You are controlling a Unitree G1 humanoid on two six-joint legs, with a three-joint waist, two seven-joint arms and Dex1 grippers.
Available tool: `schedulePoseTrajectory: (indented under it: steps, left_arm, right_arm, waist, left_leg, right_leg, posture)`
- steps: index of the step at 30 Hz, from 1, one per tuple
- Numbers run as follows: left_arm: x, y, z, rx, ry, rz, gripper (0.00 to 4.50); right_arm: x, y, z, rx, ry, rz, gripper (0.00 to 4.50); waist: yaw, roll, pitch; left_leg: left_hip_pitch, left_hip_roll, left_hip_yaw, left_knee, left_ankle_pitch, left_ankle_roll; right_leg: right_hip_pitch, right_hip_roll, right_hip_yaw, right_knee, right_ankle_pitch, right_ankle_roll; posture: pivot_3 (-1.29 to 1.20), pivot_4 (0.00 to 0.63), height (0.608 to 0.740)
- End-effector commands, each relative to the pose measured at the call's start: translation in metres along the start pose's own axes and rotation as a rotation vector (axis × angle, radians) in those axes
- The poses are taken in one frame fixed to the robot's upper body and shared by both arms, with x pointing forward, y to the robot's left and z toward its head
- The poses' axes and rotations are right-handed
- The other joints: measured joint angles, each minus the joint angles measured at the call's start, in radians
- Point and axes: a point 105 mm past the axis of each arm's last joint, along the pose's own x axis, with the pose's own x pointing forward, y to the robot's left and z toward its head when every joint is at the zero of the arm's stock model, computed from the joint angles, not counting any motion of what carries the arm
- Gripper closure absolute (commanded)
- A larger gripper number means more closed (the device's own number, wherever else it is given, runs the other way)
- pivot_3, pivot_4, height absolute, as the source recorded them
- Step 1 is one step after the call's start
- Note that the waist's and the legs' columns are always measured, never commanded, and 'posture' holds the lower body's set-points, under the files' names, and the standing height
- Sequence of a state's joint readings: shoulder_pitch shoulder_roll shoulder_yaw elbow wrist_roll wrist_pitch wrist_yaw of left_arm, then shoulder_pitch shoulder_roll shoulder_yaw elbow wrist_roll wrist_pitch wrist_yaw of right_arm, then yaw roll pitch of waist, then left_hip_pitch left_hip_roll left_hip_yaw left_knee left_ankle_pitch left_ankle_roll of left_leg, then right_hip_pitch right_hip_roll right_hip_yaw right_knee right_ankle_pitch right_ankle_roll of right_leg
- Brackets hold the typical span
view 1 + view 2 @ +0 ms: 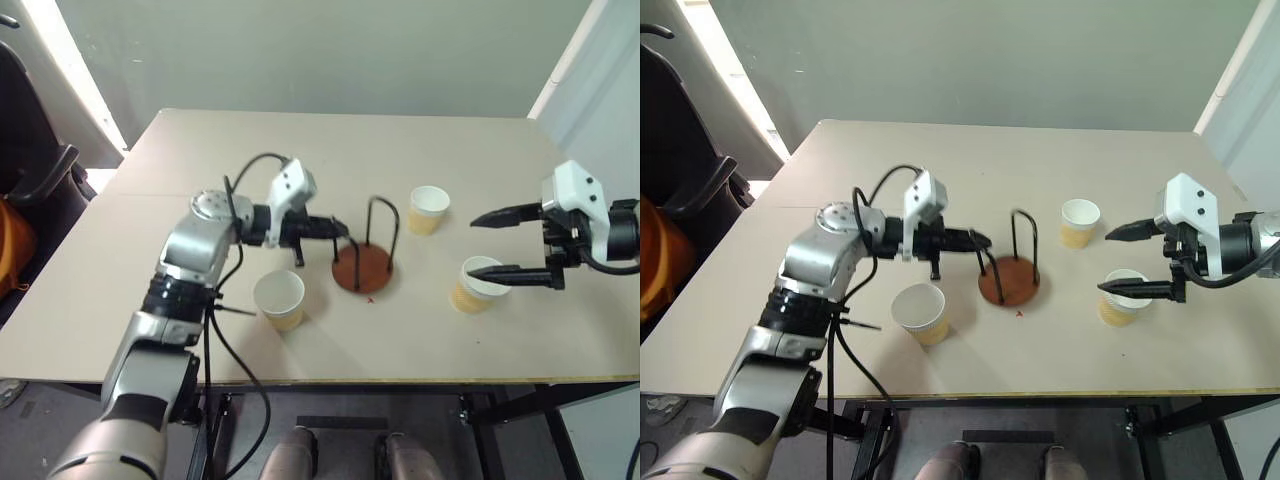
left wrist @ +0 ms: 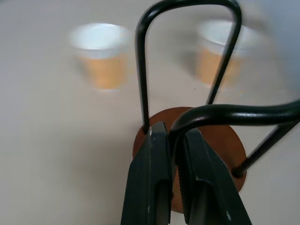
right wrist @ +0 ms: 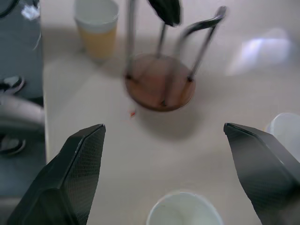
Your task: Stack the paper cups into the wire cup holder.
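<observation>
Table [image 1: 420, 150] holds the wire cup holder [image 1: 362, 268] near the middle and 3 paper cups: 1 [image 1: 280, 298] in front of my left arm, 1 [image 1: 429, 208] beyond the holder to its right, 1 [image 1: 474, 283] under my right gripper [image 1: 485, 246]. My left gripper [image 2: 174, 154] is pinched shut on the holder's near wire arch. My right gripper's fingers are spread wide, holding nothing.

A pale table [image 1: 420, 150] stands before a grey-green wall [image 1: 320, 50].
</observation>
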State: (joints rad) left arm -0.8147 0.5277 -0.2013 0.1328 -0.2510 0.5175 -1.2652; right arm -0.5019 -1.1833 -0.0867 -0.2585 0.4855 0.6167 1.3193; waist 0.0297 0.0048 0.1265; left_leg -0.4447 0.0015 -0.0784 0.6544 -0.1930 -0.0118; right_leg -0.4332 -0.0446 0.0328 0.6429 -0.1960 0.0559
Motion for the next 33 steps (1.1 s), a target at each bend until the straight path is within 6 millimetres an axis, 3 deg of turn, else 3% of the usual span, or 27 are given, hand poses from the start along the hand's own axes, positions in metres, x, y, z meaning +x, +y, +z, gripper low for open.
schedulePoseTrajectory:
  steps: [1,3,9,18,25,33]
  left_arm:
    - [0.007,-0.017,0.007,0.096,-0.012,-0.055,4.43]
    - [0.012,-0.018,0.004,0.109,-0.007,-0.044,4.43]
    - [0.021,-0.003,0.006,0.160,-0.017,0.024,4.43]
    - [0.032,-0.008,-0.005,0.163,-0.036,-0.048,4.43]
    - [0.039,0.004,-0.011,0.205,0.005,-0.003,4.43]
    - [0.042,0.001,-0.003,0.204,-0.009,-0.043,1.96]
  right_arm:
    - [0.001,0.005,-0.001,-0.040,0.041,0.009,0.29]
    - [0.003,0.011,-0.001,-0.041,0.043,0.029,0.29]
    - [0.002,0.010,-0.003,-0.044,0.061,0.013,0.29]
    - [0.002,0.013,-0.011,-0.029,0.102,0.009,0.29]
    - [0.002,0.012,-0.013,-0.029,0.111,-0.007,0.29]
    - [0.001,0.012,-0.016,-0.020,0.125,-0.008,0.29]
  waist:
    - [0.000,0.000,0.000]
    - [0.000,0.000,0.000]
    - [-0.001,0.000,0.000]
    - [-0.001,0.000,0.000]
    - [0.000,0.000,0.000]
    - [-0.001,0.000,0.000]
  left_leg:
    - [0.000,0.000,0.000,0.001,-0.001,0.002]
    - [0.000,0.001,0.000,0.003,-0.007,0.012]
    - [0.005,0.000,-0.001,0.008,-0.010,0.015]
    - [0.007,-0.001,0.000,0.009,-0.011,0.016]
    - [0.007,-0.002,0.000,0.009,-0.012,0.016]
    - [0.006,-0.004,0.000,0.009,-0.013,0.017]
  right_leg:
    - [0.000,0.000,0.000,0.000,0.000,0.000]
    - [0.001,0.000,0.000,0.001,0.000,0.000]
    - [0.009,-0.001,0.000,-0.001,0.000,-0.001]
    - [0.012,-0.004,0.000,-0.002,-0.001,-0.002]
    - [0.012,-0.004,0.000,-0.002,-0.001,0.002]
    - [0.013,-0.006,0.000,-0.004,-0.003,0.006]
  posture:
    - [0.00,0.150,0.740]
    - [0.00,0.150,0.740]
    - [0.00,0.150,0.740]
    - [0.00,0.150,0.740]
    - [0.00,0.150,0.740]
    - [0.00,0.150,0.740]
